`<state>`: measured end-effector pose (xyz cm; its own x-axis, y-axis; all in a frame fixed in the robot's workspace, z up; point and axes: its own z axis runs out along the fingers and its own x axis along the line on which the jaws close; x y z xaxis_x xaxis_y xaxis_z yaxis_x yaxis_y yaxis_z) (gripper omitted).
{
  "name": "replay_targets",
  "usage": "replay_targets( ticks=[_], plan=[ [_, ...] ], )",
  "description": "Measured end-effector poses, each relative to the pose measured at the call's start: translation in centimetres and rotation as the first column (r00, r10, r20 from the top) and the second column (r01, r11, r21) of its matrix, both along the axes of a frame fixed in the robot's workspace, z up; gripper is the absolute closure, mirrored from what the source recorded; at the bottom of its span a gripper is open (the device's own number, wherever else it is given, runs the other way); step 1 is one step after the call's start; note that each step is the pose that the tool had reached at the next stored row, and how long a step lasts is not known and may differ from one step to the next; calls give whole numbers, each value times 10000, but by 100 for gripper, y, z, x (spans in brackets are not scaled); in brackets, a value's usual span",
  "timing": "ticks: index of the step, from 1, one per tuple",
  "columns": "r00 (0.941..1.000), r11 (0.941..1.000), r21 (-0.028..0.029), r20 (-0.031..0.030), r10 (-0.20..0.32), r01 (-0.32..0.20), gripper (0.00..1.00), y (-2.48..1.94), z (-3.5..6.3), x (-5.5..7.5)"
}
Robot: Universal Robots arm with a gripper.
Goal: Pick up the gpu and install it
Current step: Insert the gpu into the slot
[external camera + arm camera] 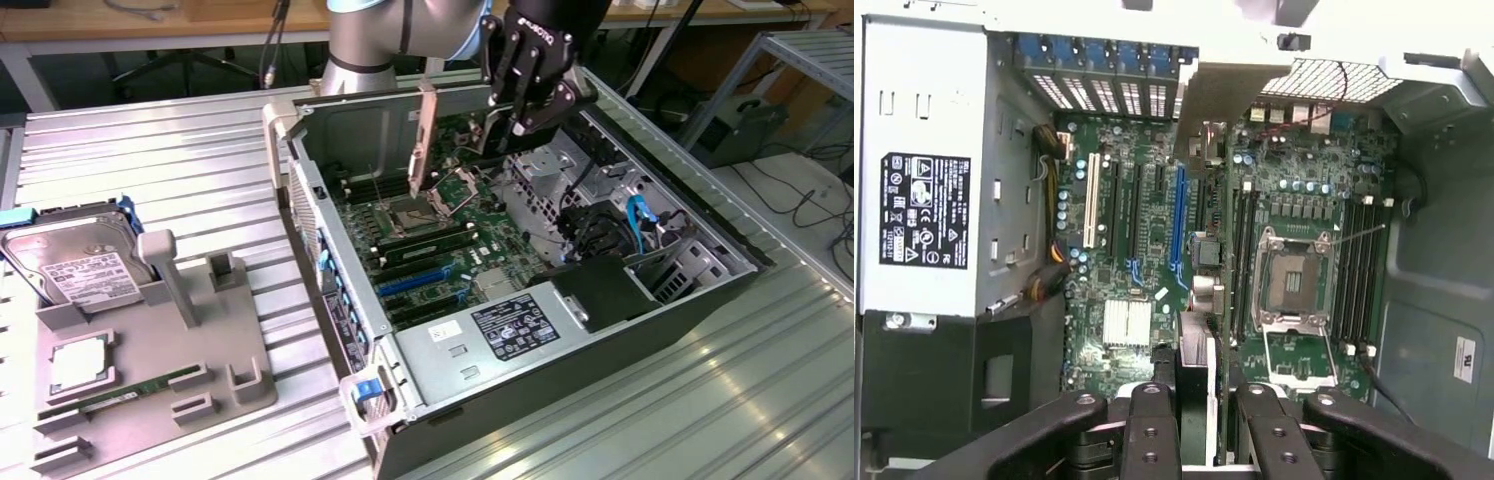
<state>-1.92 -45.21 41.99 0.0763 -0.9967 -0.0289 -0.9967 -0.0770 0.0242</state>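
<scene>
The thin flat dark gpu card with a silver metal bracket (430,135) is held upright by the black gripper (497,135) above the open grey computer case (561,380).

The tool (1194,420) hangs over the open computer case (1439,250), its dark fingers (1149,425) closed on the gpu (1199,300), which is seen edge-on with its perforated metal bracket (1229,90) toward the case's slotted rear wall. Under the card lies the green motherboard (1154,240), with a blue expansion slot (1178,220) just beside the card, an empty CPU socket (1291,280), and the power supply (924,190) bearing a black label.
</scene>
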Motion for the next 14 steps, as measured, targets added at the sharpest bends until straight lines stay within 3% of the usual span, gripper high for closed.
replay_targets(
  ticks=[2,3,5,7,8,14],
  plan=[
    [10000,10000,0,-89,-5,5,72,-1,-16,0],
    [9999,10000,0,-167,-6,6,72,-2,-27,0],
    [9992,10000,-1,-411,-6,6,72,-5,-37,0],
    [9986,10000,1,-527,-6,6,72,-7,-52,0],
    [9985,10000,1,-551,-6,6,72,-7,-62,0],
    [9985,10000,1,-552,-6,6,72,-7,-107,0]
  ],
)
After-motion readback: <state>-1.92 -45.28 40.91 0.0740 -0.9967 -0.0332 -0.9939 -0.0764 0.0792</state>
